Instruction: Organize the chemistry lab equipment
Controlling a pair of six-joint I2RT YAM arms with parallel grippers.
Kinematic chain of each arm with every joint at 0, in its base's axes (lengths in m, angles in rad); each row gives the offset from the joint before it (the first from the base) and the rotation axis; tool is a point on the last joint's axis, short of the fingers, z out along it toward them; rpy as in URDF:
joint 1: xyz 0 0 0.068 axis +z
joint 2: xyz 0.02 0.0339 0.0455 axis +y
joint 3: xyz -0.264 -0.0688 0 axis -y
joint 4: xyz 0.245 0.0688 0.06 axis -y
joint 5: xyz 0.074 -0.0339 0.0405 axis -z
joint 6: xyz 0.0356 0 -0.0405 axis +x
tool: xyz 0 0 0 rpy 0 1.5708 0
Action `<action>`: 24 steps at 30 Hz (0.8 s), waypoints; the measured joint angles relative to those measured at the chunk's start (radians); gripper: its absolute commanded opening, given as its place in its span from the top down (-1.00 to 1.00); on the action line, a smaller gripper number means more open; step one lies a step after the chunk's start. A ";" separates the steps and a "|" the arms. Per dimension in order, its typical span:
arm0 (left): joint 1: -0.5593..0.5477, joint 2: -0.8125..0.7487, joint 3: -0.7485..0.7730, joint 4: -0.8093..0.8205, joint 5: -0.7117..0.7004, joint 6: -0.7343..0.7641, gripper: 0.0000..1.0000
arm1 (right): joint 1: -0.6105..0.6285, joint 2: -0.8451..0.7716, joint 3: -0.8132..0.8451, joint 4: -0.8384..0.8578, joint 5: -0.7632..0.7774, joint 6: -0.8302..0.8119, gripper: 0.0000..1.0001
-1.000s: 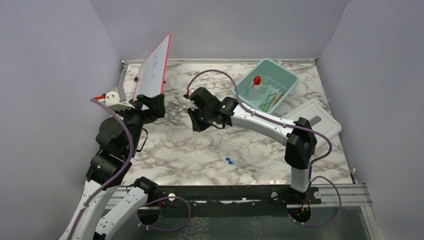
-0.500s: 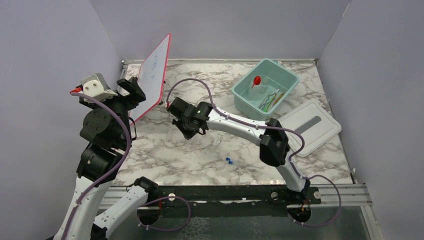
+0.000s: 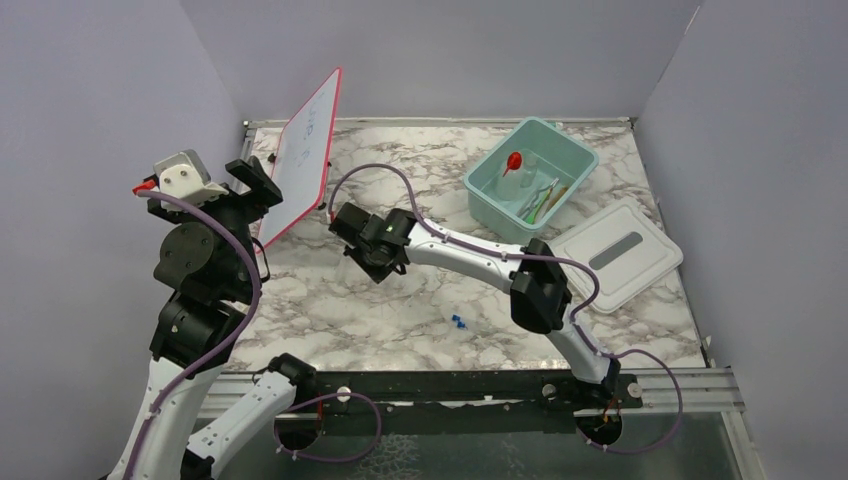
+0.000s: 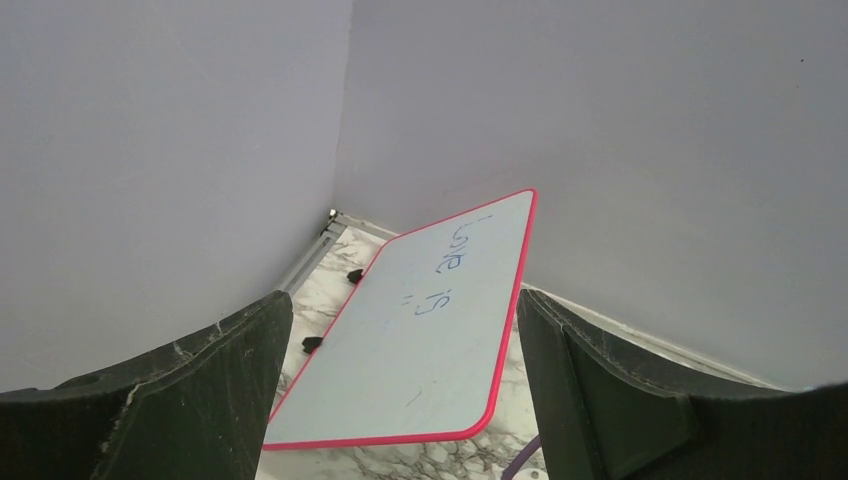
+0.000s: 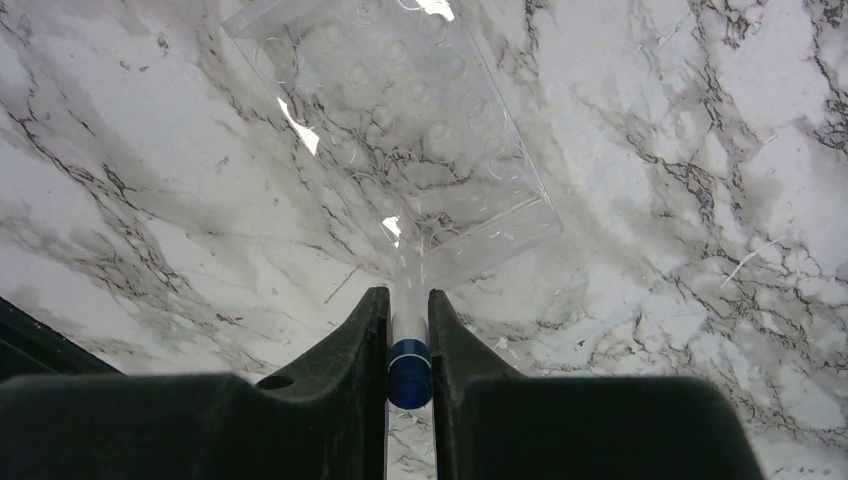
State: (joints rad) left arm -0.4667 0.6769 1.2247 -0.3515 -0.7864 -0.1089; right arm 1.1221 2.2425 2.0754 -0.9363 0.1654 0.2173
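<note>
My right gripper (image 3: 368, 256) is shut on a blue-capped clear tube (image 5: 409, 370), cap toward the wrist, low over the marble near the whiteboard's foot. In the right wrist view the gripper (image 5: 408, 302) holds the tube's clear end over the near edge of a clear plastic rack with round wells (image 5: 400, 150) lying flat. Small blue-capped pieces (image 3: 458, 321) lie on the marble near the front. A red funnel (image 3: 513, 160) and several other tools (image 3: 541, 200) lie in the pale teal tub (image 3: 578, 163). My left gripper (image 3: 256, 181) is open and empty, raised at the left, facing the whiteboard (image 4: 430, 330).
The pink-edged whiteboard (image 3: 305, 150) leans at the back left, close to both grippers. The tub's white lid (image 3: 620, 250) lies flat at the right. Grey walls close in the table at the left, back and right.
My right arm has lowered the tube a little toward the marble. My left arm has risen and pulled back to the left.
</note>
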 measured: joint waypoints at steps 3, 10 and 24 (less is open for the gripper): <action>0.000 0.000 0.000 0.002 -0.001 0.002 -0.71 | 0.005 0.006 -0.005 0.004 0.007 -0.007 0.77; -0.003 0.001 0.000 0.006 -0.004 0.003 -0.71 | 0.016 0.006 -0.072 0.051 0.017 -0.016 0.61; -0.013 0.014 0.012 0.012 -0.005 0.006 -0.71 | 0.018 -0.007 -0.107 0.102 0.020 0.011 -0.20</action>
State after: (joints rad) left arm -0.4801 0.6914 1.2369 -0.3393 -0.7918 -0.1028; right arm 1.1397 2.2353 1.9682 -0.8345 0.1852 0.2283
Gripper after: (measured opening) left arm 0.853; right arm 0.566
